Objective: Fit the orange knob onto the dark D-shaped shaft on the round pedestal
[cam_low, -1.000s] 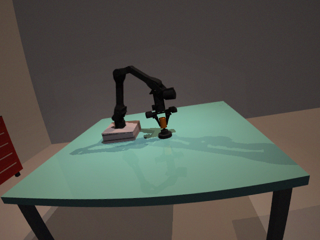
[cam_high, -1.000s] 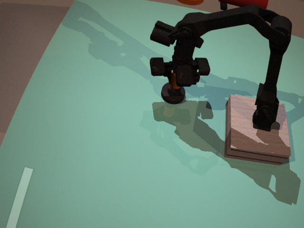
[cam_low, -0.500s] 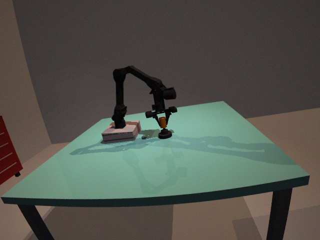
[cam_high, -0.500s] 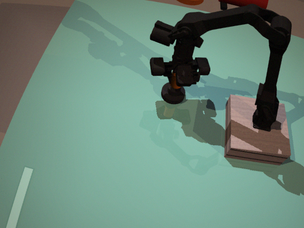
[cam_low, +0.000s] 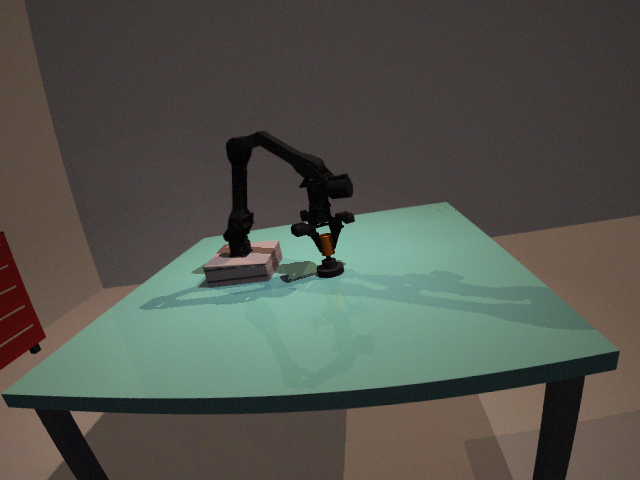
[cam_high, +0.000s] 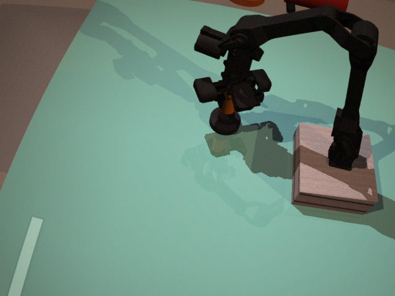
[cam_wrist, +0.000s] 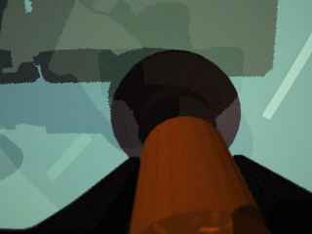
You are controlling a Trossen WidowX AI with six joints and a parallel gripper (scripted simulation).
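The orange knob (cam_high: 228,107) (cam_low: 326,244) (cam_wrist: 187,171) is held between the fingers of my gripper (cam_high: 227,103) (cam_low: 326,248) (cam_wrist: 185,165), which is shut on it. The knob leans slightly in the exterior view. Its lower end is over the middle of the dark round pedestal (cam_high: 224,130) (cam_low: 330,270) (cam_wrist: 175,68), and a gap shows between the knob and the pedestal's broad base. A narrower dark part stands in that gap. The shaft's flat side and the knob's hole are hidden, and I cannot tell how far the shaft reaches into the knob.
The arm's base stands on a pale wooden block (cam_high: 331,187) (cam_low: 235,274), to the right of the pedestal in the top view. The green table (cam_high: 127,222) (cam_low: 232,361) carries dark shadows and reflections of the arm. A red cabinet (cam_low: 15,310) stands off the table.
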